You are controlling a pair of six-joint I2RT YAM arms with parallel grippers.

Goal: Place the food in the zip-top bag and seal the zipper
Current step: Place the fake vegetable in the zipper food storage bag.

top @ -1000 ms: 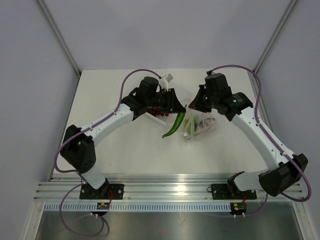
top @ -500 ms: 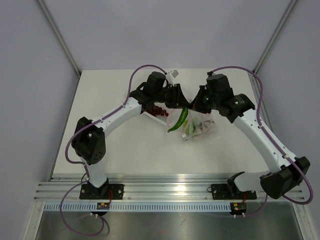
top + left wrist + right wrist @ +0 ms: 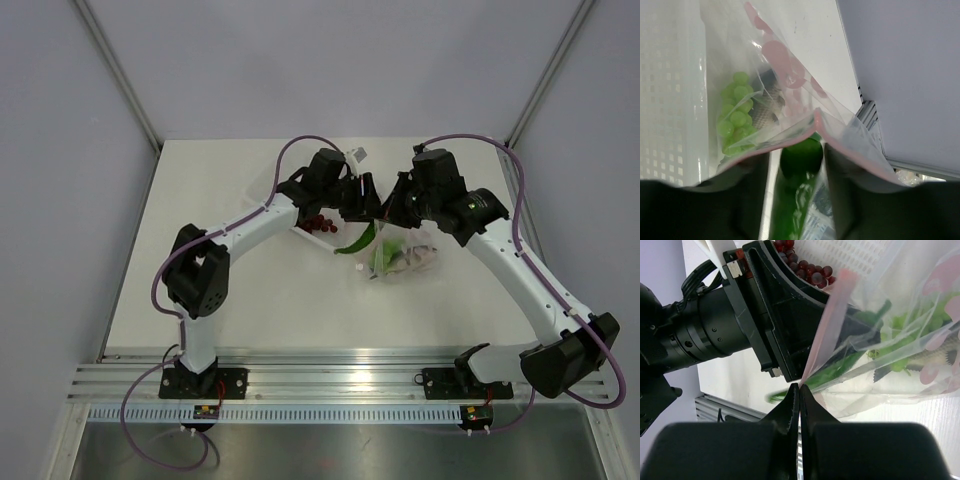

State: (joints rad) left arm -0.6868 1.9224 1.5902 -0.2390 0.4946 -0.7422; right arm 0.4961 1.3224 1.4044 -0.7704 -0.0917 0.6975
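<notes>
Left wrist: left gripper (image 3: 798, 197) pinches the chili pepper (image 3: 800, 156) right at the mouth of the zip-top bag (image 3: 790, 60), just under the raised pink zipper (image 3: 782, 136) edge. Green grapes (image 3: 736, 120) and fish (image 3: 765, 102) lie inside the bag. Right gripper (image 3: 799, 388) is pressed together on the zipper strip and holds the lip up, so the mouth gapes toward the left arm. Red grape bunch (image 3: 807, 266) is outside the bag, on the white tray (image 3: 670, 100). Step in hand looks like loading the pepper, and I'd call the task about half done. The top view suggests the pepper's long end hangs out on the near side, so only part of it is past the lip. Advice: feed it lengthwise toward the closed end, low under the strip. Hold the right pinch high so the film doesn't fold over. Let go only once the whole curve clears the zipper, or it snags and blocks the seal
</notes>
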